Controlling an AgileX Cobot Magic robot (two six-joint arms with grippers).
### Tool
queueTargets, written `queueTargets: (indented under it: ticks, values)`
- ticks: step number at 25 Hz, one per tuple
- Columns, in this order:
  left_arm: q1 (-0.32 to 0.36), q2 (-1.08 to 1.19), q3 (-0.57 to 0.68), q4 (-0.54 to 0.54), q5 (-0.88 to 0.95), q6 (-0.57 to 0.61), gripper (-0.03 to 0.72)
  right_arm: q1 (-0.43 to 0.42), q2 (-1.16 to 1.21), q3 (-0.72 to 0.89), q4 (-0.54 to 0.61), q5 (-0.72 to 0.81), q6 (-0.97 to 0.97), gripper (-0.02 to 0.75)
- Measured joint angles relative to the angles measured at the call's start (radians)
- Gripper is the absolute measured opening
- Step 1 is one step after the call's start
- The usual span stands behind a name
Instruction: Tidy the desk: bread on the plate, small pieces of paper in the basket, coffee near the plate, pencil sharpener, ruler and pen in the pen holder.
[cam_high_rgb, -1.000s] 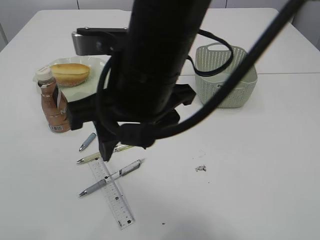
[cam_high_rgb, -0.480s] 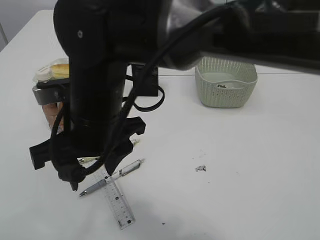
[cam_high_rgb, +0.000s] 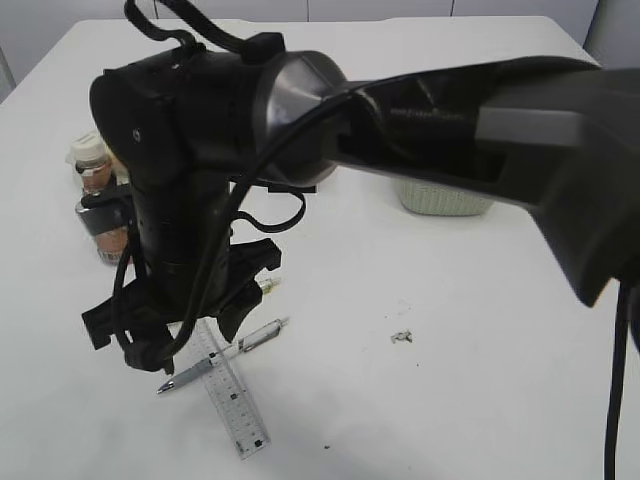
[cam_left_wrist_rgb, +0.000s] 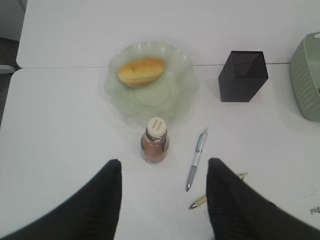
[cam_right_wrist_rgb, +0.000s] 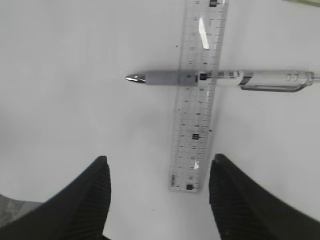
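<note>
My right gripper (cam_right_wrist_rgb: 160, 160) hangs open over the clear ruler (cam_right_wrist_rgb: 200, 100), which a grey-and-white pen (cam_right_wrist_rgb: 220, 78) crosses; its arm fills the exterior view above the ruler (cam_high_rgb: 235, 400) and that pen (cam_high_rgb: 225, 355). My left gripper (cam_left_wrist_rgb: 165, 162) is open and empty, high over the table. Ahead of it stand the coffee bottle (cam_left_wrist_rgb: 155, 142), the bread (cam_left_wrist_rgb: 141, 70) on the green plate (cam_left_wrist_rgb: 170, 95), a blue-grey pen (cam_left_wrist_rgb: 197, 159), a yellowish pen (cam_left_wrist_rgb: 200, 202) and the black pen holder (cam_left_wrist_rgb: 242, 75). A paper scrap (cam_high_rgb: 401, 337) lies on the table. The pencil sharpener is out of view.
The pale green basket (cam_left_wrist_rgb: 307, 75) stands at the right, and the arm mostly covers the basket (cam_high_rgb: 445, 200) in the exterior view. That arm also hides the plate and part of the coffee bottle (cam_high_rgb: 95, 190) there. The white table (cam_high_rgb: 500, 400) stretches to the right.
The right arm has swung left and down across the exterior view and now hangs over the ruler and pen. It now covers the plate, the bread and most of the basket.
</note>
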Motion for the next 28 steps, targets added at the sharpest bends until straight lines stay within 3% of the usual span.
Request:
queueTargets:
  ticks: [13, 28]
  values:
    - [0.000, -0.002, 0.000, 0.041, 0.002, 0.011, 0.403, 0.000, 0.106, -0.016, -0.079, -0.005, 0.075, 0.458]
    - [0.000, -0.002, 0.000, 0.043, 0.002, 0.011, 0.403, 0.000, 0.136, -0.050, -0.071, -0.027, 0.080, 0.458]
